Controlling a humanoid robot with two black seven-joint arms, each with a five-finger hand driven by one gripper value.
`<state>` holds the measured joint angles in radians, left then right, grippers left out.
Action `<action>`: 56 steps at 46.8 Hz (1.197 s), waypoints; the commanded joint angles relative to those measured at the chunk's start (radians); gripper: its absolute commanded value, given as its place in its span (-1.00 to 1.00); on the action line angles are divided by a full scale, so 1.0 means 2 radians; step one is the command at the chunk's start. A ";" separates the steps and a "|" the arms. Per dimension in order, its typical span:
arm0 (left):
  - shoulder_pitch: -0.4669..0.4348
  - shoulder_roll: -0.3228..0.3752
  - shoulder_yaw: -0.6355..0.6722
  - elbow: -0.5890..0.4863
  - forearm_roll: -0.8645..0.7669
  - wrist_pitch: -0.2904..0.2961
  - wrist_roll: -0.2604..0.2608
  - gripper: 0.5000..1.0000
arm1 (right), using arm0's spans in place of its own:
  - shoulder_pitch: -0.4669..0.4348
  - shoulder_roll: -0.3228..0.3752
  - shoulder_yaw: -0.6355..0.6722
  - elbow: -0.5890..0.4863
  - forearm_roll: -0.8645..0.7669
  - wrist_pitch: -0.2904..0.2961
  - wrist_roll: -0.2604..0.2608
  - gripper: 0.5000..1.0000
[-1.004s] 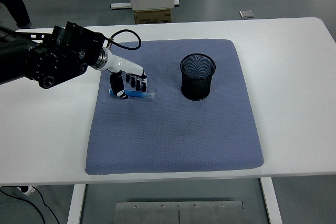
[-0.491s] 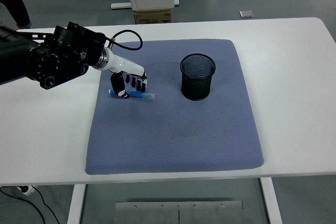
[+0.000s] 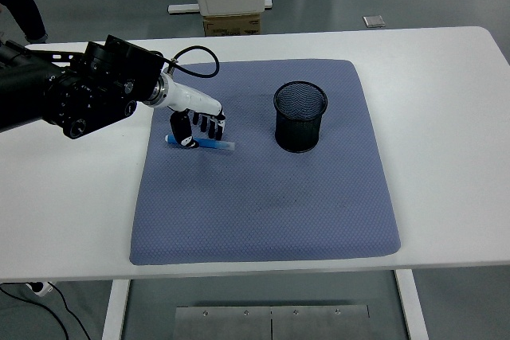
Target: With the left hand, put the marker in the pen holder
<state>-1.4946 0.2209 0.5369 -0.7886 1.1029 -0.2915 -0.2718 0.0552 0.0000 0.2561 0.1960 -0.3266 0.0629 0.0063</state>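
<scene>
Resting on the blue marker (image 3: 209, 143), left hand (image 3: 197, 124) fingers curled around it, black mesh pen holder (image 3: 300, 116) well apart

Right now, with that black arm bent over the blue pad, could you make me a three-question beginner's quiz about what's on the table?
1. True or false: the marker is already inside the pen holder.
2. What does the marker lie on? A) the bare white table B) the blue-grey mat C) a cardboard box
3. Fill in: the left hand reaches down over the marker, and the pen holder stands to the picture's ____ of it.

Key
1. False. The marker lies flat on the mat, apart from the upright black mesh holder.
2. B.
3. Right.
</scene>
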 commanded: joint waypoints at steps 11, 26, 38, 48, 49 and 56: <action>0.003 -0.002 0.000 0.000 0.006 0.005 0.000 -0.39 | 0.000 0.000 0.000 0.000 0.000 0.000 0.000 1.00; 0.003 -0.002 0.000 0.000 0.006 0.005 0.000 -0.62 | 0.000 0.000 0.000 0.000 0.000 0.000 0.000 1.00; 0.003 -0.001 0.000 0.000 0.007 0.005 0.000 -0.86 | 0.000 0.000 0.000 0.000 0.000 0.000 0.000 1.00; 0.003 0.000 0.000 0.000 0.006 0.005 0.000 -0.98 | 0.000 0.000 0.000 0.000 0.000 0.000 0.000 1.00; 0.003 0.000 0.000 0.000 0.006 0.005 0.000 -0.97 | 0.000 0.000 0.000 0.000 0.000 0.000 0.000 1.00; 0.003 0.001 0.000 0.000 0.005 0.005 -0.001 -1.00 | 0.000 0.000 0.000 0.000 0.001 0.000 0.000 1.00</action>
<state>-1.4895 0.2213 0.5369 -0.7885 1.1153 -0.2824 -0.2721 0.0552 0.0000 0.2562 0.1961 -0.3266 0.0629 0.0059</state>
